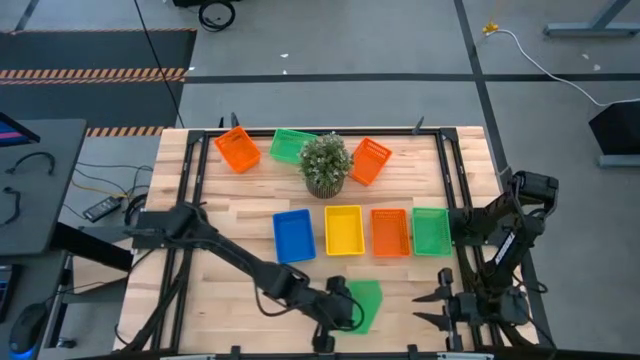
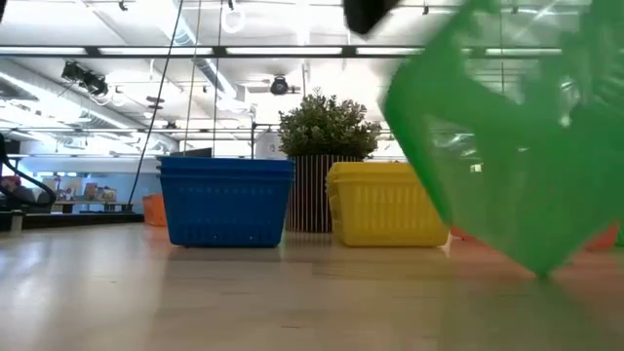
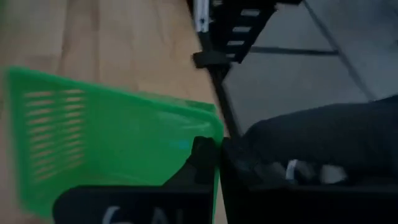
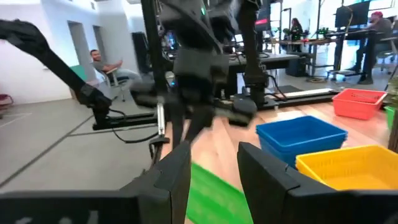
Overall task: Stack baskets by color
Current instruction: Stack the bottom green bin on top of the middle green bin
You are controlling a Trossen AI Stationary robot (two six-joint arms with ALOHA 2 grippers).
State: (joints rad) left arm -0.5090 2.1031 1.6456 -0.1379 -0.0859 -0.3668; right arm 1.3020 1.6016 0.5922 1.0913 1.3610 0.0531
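My left gripper (image 1: 345,302) is near the table's front edge, shut on a green basket (image 1: 366,305), which fills the right of the low view as a tilted green basket (image 2: 507,136). To its right, my right gripper (image 1: 438,305) points toward it with fingers open and nothing between them; its wrist view shows the green basket (image 4: 211,193) beyond the fingers. A blue basket (image 1: 293,236), a yellow basket (image 1: 344,230), an orange basket (image 1: 390,232) and a green basket (image 1: 431,231) rest on their bottoms in a row mid-table. My left gripper holds the green basket by the rim of one side wall (image 3: 216,146), with one finger (image 3: 202,163) inside the basket and the other outside. The basket is tilted, one corner (image 2: 541,271) lowest. Whether that corner touches the table I cannot tell.
A potted plant (image 1: 326,165) stands at the table's far middle, with an orange basket (image 1: 237,149) and a green basket (image 1: 292,146) to its left and a tilted orange basket (image 1: 370,160) to its right. Bare wood lies at the near left.
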